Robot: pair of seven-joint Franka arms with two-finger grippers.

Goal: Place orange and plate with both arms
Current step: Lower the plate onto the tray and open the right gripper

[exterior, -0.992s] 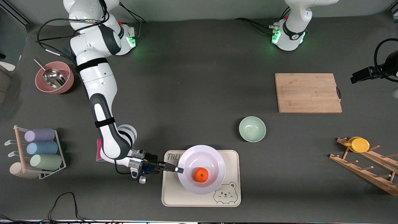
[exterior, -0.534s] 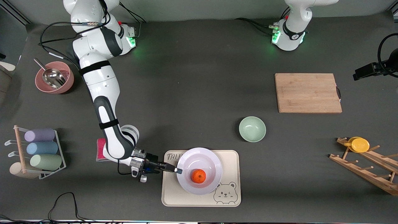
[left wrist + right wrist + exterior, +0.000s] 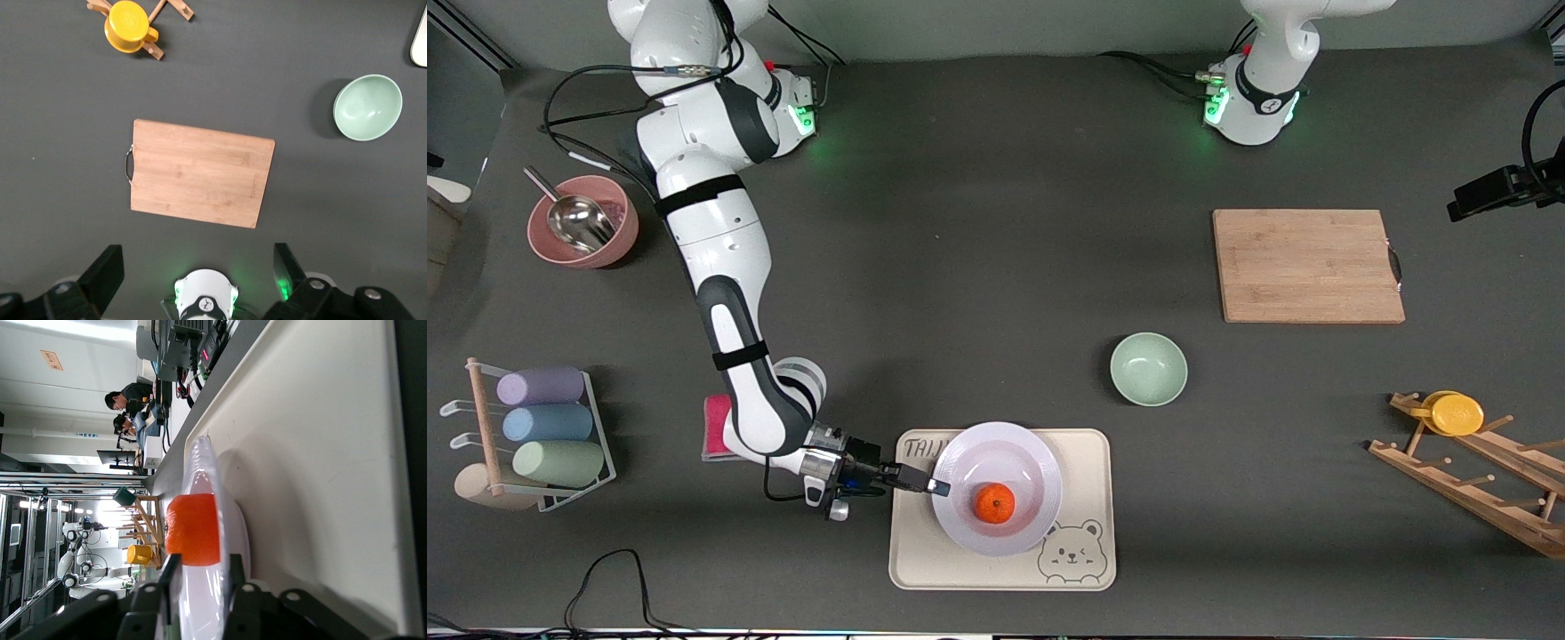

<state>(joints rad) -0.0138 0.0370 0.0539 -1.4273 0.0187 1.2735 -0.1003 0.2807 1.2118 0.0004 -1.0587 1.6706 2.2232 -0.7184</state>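
Note:
The white plate lies on the beige bear tray, with the orange in its well. My right gripper is at the plate's edge on the right arm's end. In the right wrist view its fingers straddle the plate's rim with a little gap on each side, so the gripper is open. The orange sits just past the fingertips. My left gripper hangs high over the left arm's end of the table, open and empty.
A pale green bowl stands farther from the camera than the tray. A wooden cutting board lies near the left arm's base. A wooden rack holds a yellow cup. A pink bowl, a cup rack and a pink sponge are at the right arm's end.
The plate with the orange has come down onto the tray and shifted slightly toward the right arm's end. The right gripper's fingers have parted from the rim.

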